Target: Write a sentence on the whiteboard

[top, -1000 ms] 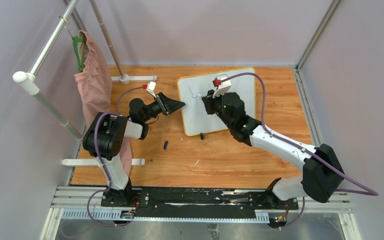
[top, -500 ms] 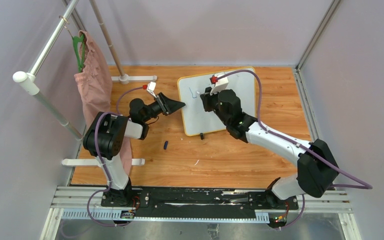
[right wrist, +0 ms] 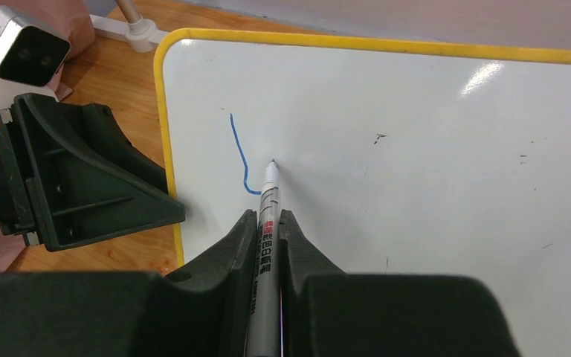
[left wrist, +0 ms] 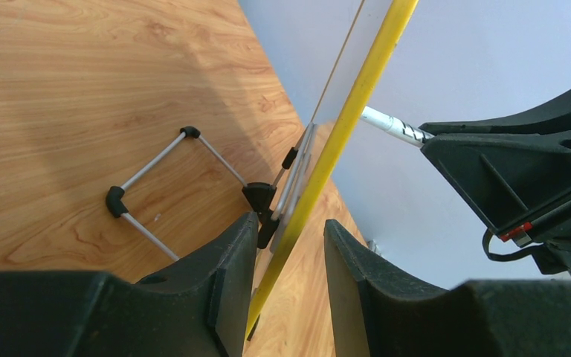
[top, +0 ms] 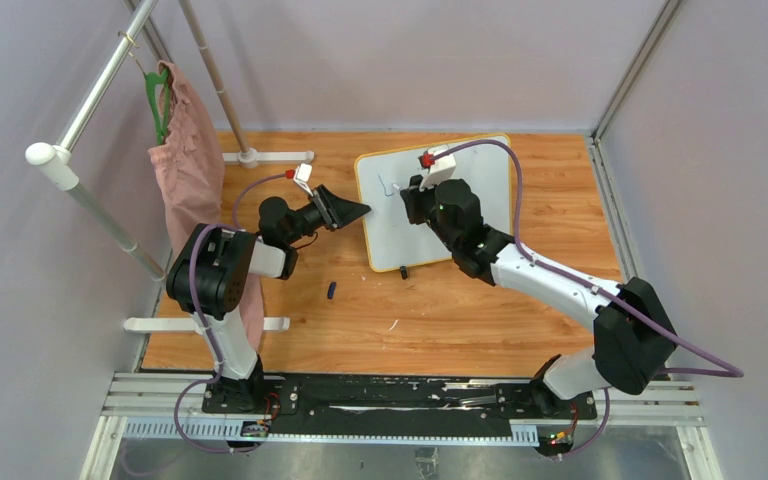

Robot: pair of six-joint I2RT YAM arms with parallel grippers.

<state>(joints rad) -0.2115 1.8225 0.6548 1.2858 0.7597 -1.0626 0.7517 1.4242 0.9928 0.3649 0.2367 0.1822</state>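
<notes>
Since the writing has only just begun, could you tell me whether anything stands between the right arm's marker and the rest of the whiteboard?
Nothing visible does. The marker tip is beside the blue stroke, the whiteboard to its right is bare, and the left gripper straddles the left rim.

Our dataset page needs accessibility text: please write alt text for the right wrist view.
A marker, pinched between the right gripper's fingers, has its tip on the whiteboard beside a short blue stroke. The left gripper sits at the board's yellow left rim.
</notes>
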